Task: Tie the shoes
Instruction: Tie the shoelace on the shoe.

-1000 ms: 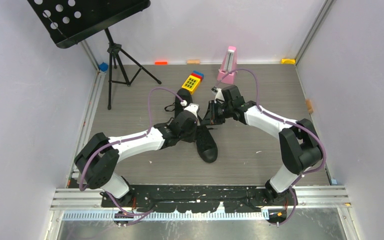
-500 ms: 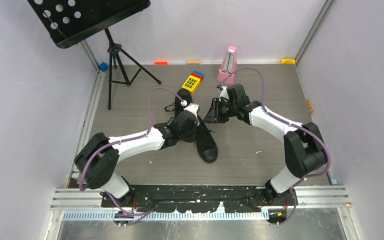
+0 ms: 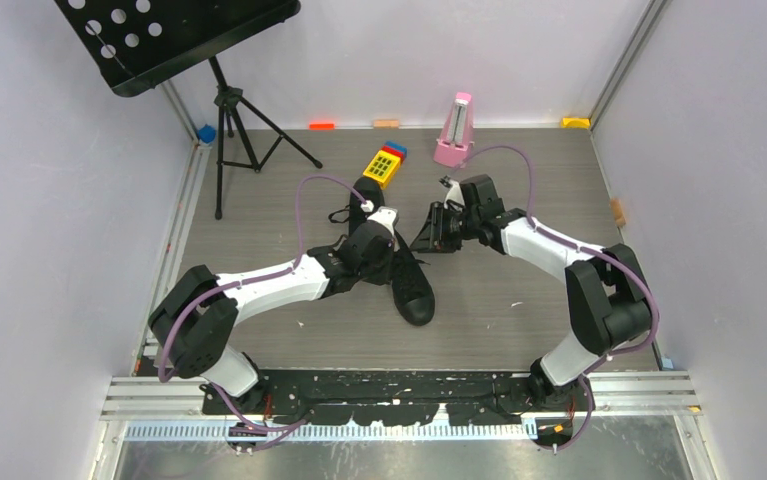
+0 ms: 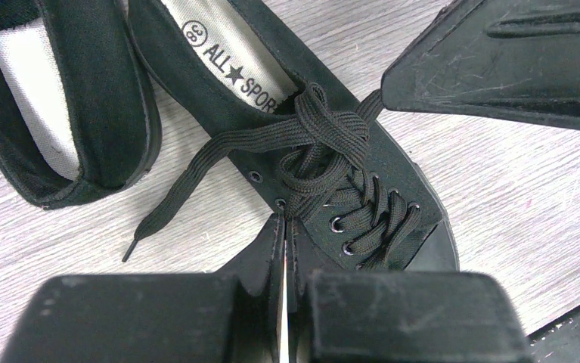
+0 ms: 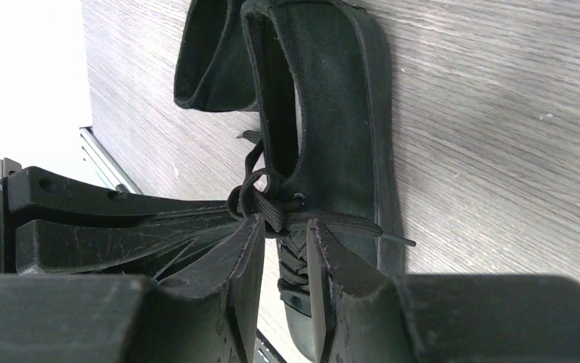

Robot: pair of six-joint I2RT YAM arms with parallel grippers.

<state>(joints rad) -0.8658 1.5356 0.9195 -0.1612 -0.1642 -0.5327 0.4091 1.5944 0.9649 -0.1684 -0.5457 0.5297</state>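
One of the black shoes (image 4: 392, 174) lies on the grey floor, toe near me, also visible in the top view (image 3: 417, 295). Its laces are crossed into a loose knot (image 4: 324, 140), and one free end (image 4: 173, 204) trails left. My left gripper (image 4: 285, 221) is shut, with a lace strand from the knot pinched at its tips. My right gripper (image 5: 285, 223) is open, its fingers by the lace's other free end without squeezing it. The second shoe (image 4: 113, 98) lies just left of the first and is mostly hidden under my left arm in the top view.
A black music stand (image 3: 229, 110) stands at the back left. A yellow keypad toy (image 3: 384, 165) and a pink metronome (image 3: 454, 130) sit behind the shoes. Small coloured blocks line the back wall (image 3: 321, 125). Walls close in both sides.
My right gripper has opened, let go of the lace and drawn slightly right. The left gripper stayed shut and in place.
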